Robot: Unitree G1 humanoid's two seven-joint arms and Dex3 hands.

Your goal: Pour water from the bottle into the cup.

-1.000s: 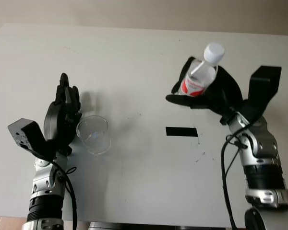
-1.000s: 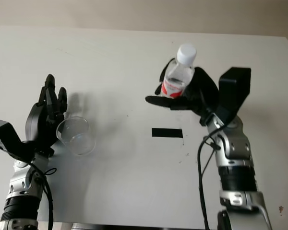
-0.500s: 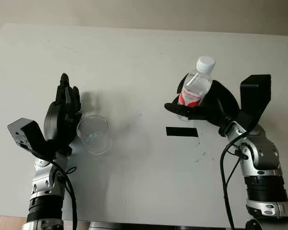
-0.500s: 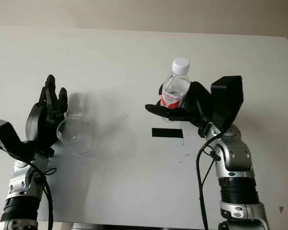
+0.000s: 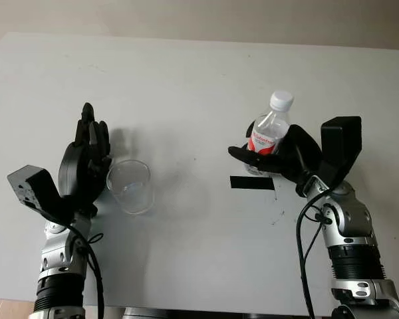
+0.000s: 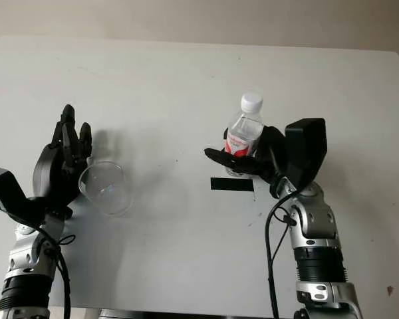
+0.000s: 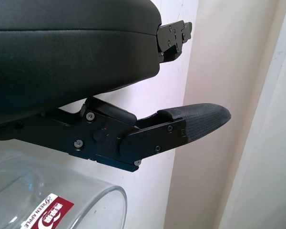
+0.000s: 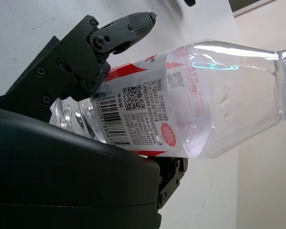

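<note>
A clear water bottle (image 5: 268, 133) with a red label and a white cap (image 5: 281, 100) stands nearly upright in my right hand (image 5: 263, 156), right of the table's centre. The right wrist view shows the fingers (image 8: 100, 40) wrapped round the label of the bottle (image 8: 181, 105). Whether its base touches the table I cannot tell. An empty clear plastic cup (image 5: 130, 186) stands on the table at the left. My left hand (image 5: 86, 159) is open just left of the cup, palm toward it. The left wrist view shows the cup (image 7: 47, 200) close under one finger (image 7: 195, 121).
The white table (image 5: 199, 86) stretches far behind both hands. A black tape strip (image 5: 252, 183) lies on it just in front of the bottle. The table's near edge runs along the bottom of the head views.
My right hand has come down with the bottle, which has gone from tilted to nearly upright. The left hand and the cup have stayed put.
</note>
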